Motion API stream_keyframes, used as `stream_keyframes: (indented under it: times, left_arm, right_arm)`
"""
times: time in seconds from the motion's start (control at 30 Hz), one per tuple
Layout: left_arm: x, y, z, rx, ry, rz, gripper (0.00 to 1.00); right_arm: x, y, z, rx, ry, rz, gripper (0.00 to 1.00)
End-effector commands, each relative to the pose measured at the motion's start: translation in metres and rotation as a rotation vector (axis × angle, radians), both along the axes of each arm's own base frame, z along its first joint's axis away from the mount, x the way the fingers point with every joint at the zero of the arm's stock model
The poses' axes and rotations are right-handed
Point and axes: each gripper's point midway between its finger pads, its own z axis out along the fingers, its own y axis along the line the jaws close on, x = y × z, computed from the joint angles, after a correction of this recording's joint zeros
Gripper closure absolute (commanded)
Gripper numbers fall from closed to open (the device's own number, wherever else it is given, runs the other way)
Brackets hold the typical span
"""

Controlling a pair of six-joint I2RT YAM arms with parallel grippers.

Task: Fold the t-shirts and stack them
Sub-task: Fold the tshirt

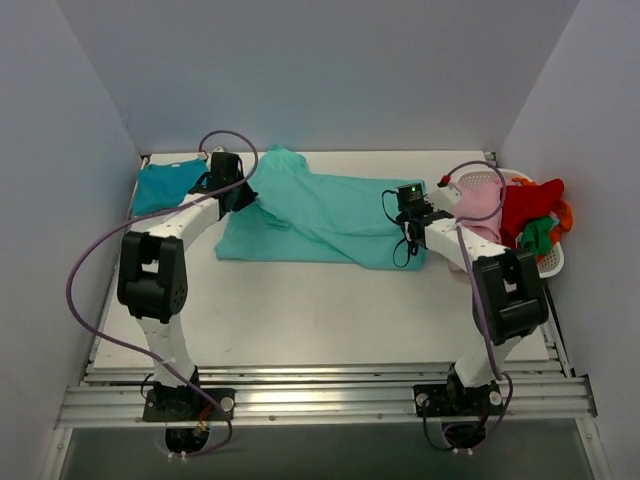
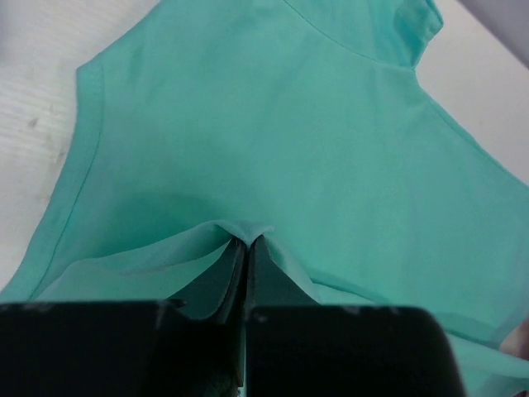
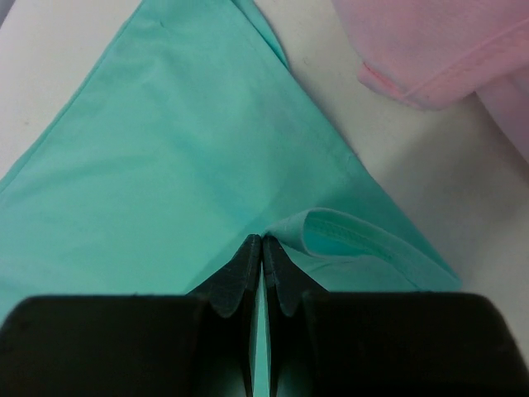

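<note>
On the table [image 1: 320,320], left hand [image 2: 246,241] and right hand [image 3: 262,240] clamp the turquoise t-shirt [image 1: 330,215], grasped edges hidden.

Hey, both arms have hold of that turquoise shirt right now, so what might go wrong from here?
1. The left tool pinches only a thin ridge of the turquoise t-shirt; the fabric may slip out when pulled.
2. The right tool grips the hem not far from the pink garment, which might snag and drag along.
3. The shirt lies bunched over itself, so the fold may come out uneven.
</note>
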Motion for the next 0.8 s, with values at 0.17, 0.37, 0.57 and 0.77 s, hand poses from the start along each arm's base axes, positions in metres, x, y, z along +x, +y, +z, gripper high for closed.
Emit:
stream_keyframes:
  times: [0.17,0.37,0.57,0.77]
  left_arm:
    - [0.068,-0.039,-0.060,-0.094,0.039,-0.253,0.94]
    - [0.087,-0.038,-0.072,-0.134,0.035,-0.260,0.74]
    - [0.084,-0.029,-0.059,-0.120,0.019,-0.260,0.24]
    - [0.070,-0.008,-0.010,-0.116,-0.070,-0.193,0.22]
  right_arm:
    - [0.031,-0.021,-0.046,-0.020,0.052,-0.091,1.00]
    - [0.062,-0.026,-0.061,-0.018,0.072,-0.101,0.98]
    - [0.081,-0.021,-0.044,-0.005,0.037,-0.083,0.30]
    - [0.076,-0.017,0.016,-0.035,-0.057,-0.076,0.28]
